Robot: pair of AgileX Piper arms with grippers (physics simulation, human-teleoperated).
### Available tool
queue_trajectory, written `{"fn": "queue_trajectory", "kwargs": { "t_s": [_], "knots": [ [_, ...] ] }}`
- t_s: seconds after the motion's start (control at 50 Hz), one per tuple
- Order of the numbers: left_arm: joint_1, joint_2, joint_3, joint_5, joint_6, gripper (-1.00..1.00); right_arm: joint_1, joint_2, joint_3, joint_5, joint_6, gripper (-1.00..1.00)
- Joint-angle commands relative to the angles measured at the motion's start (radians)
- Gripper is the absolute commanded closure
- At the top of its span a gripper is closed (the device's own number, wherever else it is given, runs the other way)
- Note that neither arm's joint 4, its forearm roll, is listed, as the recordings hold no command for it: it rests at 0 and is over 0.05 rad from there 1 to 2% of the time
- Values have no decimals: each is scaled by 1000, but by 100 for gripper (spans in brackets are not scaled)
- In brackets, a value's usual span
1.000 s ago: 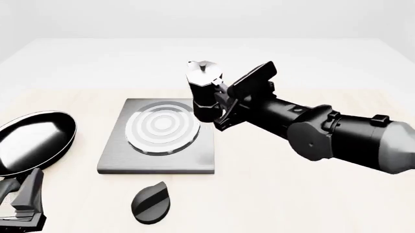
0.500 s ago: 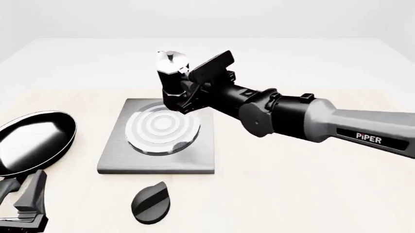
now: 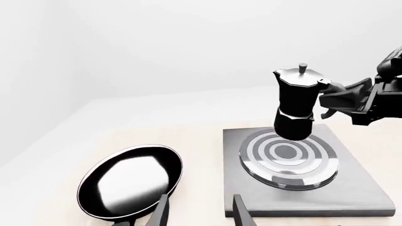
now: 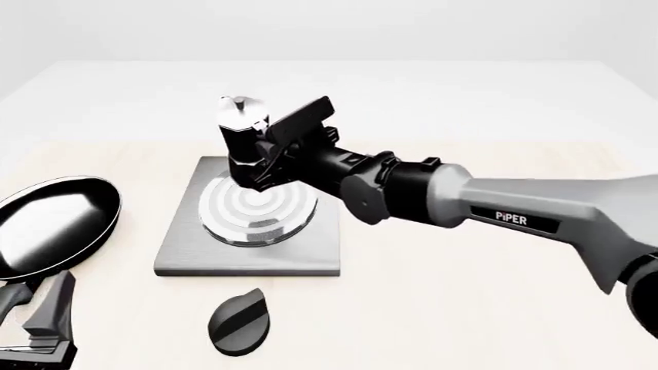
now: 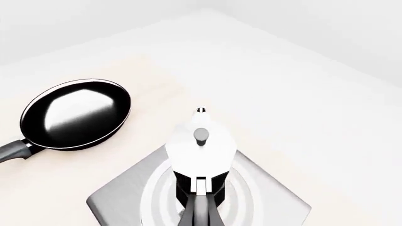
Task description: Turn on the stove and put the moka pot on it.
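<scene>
1. Right tool [image 4: 270, 154] is clamped on the moka pot [image 4: 243, 142] at its handle side. The pot hangs upright in the air, over the ring burner [image 4: 257, 208] of the stove [image 4: 246, 258], toward its far edge.
2. Left wrist view: the pot base [image 3: 294, 127] sits just above the rings, not touching. A gap shows under it.
3. Left tool [image 4: 41, 331] is parked low at the near-left desk corner, beside the frying pan [image 4: 46, 227]. Its fingers [image 3: 160, 214] stand apart with nothing between them, so it is open and idle.
4. Knob [image 4: 240, 322] lies on the desk [image 4: 463, 308] just in front of the stove slab, nothing touching it. I cannot read on or off from its pose.
5. My call for the step in hand: centre first, then go down. From the front the pot looks biased to the far-left part of the rings; pull it a little toward the near side so the base lands inside the inner rings.
6. Keep it vertical on the way down. The right wrist view looks straight down on the lid knob [image 5: 201, 134], a decent check for tilt.
7. Lower slowly and release only once the base is flat on the burner. A grip by the handle can swing the pot as the tool opens.
8. Retreat back along the handle line, not sideways, or the fingers may clip the handle.
9. The left tool is nearer the knob, so it suits the turn.
</scene>
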Motion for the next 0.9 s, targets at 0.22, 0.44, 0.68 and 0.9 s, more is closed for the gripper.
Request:
{"fn": "queue_trajectory", "kwargs": {
  "t_s": [0.22, 0.44, 0.68, 0.9],
  "knots": [
    [-2, 0, 0, 6, 3, -100, 6, 94, -59, -21, 18, 100],
    [4, 0, 0, 11, 3, -100, 0, 125, -76, -19, 9, 100],
    [10, 0, 0, 14, 0, -100, -11, 169, -97, -6, -10, 100],
    [15, 0, 0, 16, -1, -100, -18, 203, -107, -1, 0, 100]
  ]
}}
